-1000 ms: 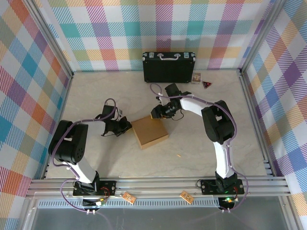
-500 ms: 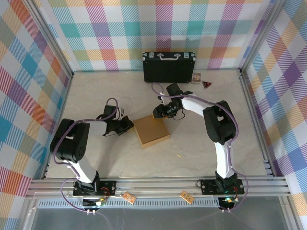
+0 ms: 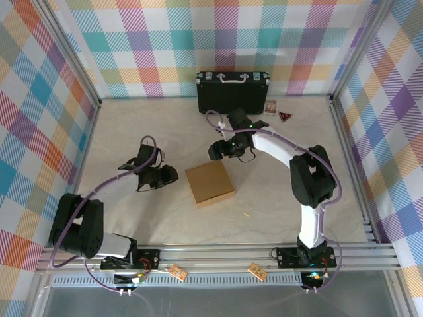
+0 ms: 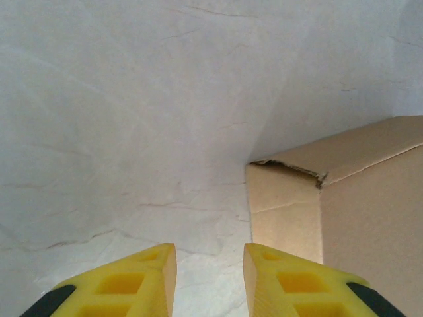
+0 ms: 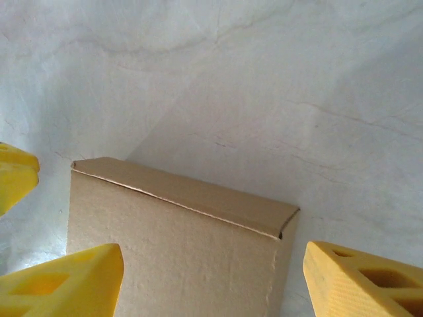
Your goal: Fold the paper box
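The plain brown corrugated cardboard paper box [image 3: 210, 183] is sitting closed and square mid-desk, between the two arms and touching neither. In the left wrist view its near corner [image 4: 317, 177] is showing a slightly ragged, gaping seam. With nothing pressing on the lid, that flap is likely risking springing open. The box is probably light, so a sideways nudge could be sliding it across the pale marbled desk [image 3: 132, 132] instead of seating the flap.

The left end effector [image 3: 166, 176] is hovering just beside the box, fingers slightly apart and empty. The right end effector [image 3: 220, 150] is hanging beyond its far edge, fingers spread wide, gripping nothing.

Counting: one box, two end effectors, one black hard case with a silver handle [image 3: 232, 91].
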`<action>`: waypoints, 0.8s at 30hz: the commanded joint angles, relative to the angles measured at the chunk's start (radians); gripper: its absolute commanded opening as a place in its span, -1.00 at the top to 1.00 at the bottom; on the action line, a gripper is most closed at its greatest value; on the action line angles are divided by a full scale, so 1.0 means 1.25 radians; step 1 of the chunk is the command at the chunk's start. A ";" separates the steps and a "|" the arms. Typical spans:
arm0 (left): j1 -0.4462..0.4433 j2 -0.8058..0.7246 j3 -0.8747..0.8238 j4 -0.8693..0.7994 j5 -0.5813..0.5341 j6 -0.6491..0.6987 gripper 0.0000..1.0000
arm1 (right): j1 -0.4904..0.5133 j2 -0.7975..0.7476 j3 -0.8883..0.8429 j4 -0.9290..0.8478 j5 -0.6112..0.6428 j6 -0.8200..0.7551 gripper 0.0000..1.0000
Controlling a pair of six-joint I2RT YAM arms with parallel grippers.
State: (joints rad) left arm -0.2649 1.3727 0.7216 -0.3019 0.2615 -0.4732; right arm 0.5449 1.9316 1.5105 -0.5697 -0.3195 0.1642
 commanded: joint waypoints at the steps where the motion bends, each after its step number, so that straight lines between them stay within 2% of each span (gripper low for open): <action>1: 0.008 -0.046 -0.019 -0.029 0.001 -0.004 0.36 | 0.005 -0.080 -0.034 -0.035 0.052 0.015 -0.46; 6: 0.002 -0.103 -0.020 0.047 0.099 -0.021 0.25 | 0.042 -0.221 -0.247 0.022 0.068 0.083 -0.47; 10: -0.001 -0.065 0.025 0.026 0.068 -0.005 0.06 | 0.165 -0.307 -0.342 -0.047 0.216 0.091 -0.45; 14: -0.003 0.016 0.072 0.032 0.072 -0.002 0.03 | 0.234 -0.384 -0.436 -0.022 0.219 0.157 -0.26; 20: -0.023 0.168 0.170 0.056 0.083 0.013 0.06 | 0.253 -0.359 -0.471 0.020 0.188 0.173 -0.10; 24: -0.050 0.181 0.159 0.073 0.076 0.015 0.12 | 0.242 -0.311 -0.424 0.018 0.229 0.161 -0.04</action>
State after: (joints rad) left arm -0.3016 1.6020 0.9150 -0.2272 0.3477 -0.4740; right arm 0.8562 1.5085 0.9333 -0.5636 -0.0704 0.3569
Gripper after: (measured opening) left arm 0.445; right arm 0.523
